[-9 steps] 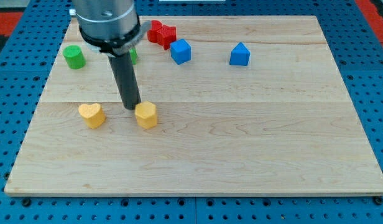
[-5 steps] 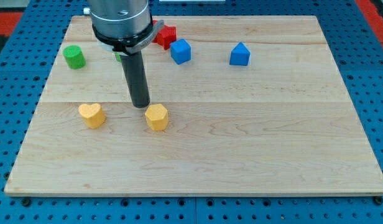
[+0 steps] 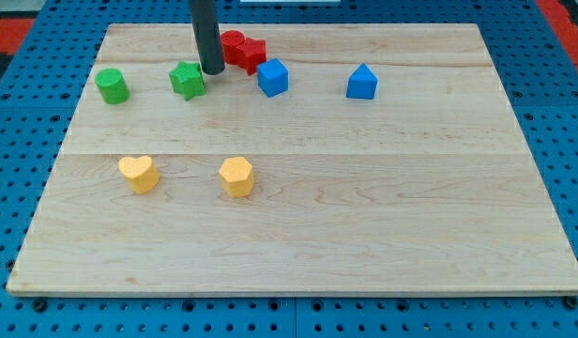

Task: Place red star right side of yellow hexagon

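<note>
The red star (image 3: 254,52) lies near the view's top, touching a red round block (image 3: 234,46) on its left and close above a blue cube (image 3: 272,77). The yellow hexagon (image 3: 236,176) sits lower, left of the board's middle. My tip (image 3: 212,70) stands near the view's top, between the green star (image 3: 187,80) on its left and the red blocks on its right, far above the yellow hexagon.
A green cylinder (image 3: 111,85) sits at the upper left. A yellow heart (image 3: 138,173) lies left of the hexagon. A blue house-shaped block (image 3: 361,83) sits right of the blue cube. The wooden board (image 3: 383,207) lies on a blue pegboard.
My tip has left the yellow hexagon and moved up the view to beside the green star. Earlier it had pushed the hexagon a little to the right.
</note>
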Controlling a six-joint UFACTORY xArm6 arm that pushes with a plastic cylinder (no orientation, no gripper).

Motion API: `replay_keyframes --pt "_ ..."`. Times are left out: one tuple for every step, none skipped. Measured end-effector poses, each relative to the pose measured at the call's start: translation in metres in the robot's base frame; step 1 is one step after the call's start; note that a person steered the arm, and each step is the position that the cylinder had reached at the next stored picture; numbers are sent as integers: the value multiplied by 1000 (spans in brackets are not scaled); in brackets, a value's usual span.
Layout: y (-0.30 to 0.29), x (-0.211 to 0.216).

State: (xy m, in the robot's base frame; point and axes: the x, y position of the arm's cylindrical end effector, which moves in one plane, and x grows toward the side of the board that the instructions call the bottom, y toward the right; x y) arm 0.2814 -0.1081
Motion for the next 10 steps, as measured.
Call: replay_keyframes --pt "54 -1" --pt "58 -24" --pt "49 -32" --pt "64 -57" --pt "107 -72" --pt "168 -61" --pt "223 -60" --pt "270 -53" --pt "265 -48" --pt "244 -76"
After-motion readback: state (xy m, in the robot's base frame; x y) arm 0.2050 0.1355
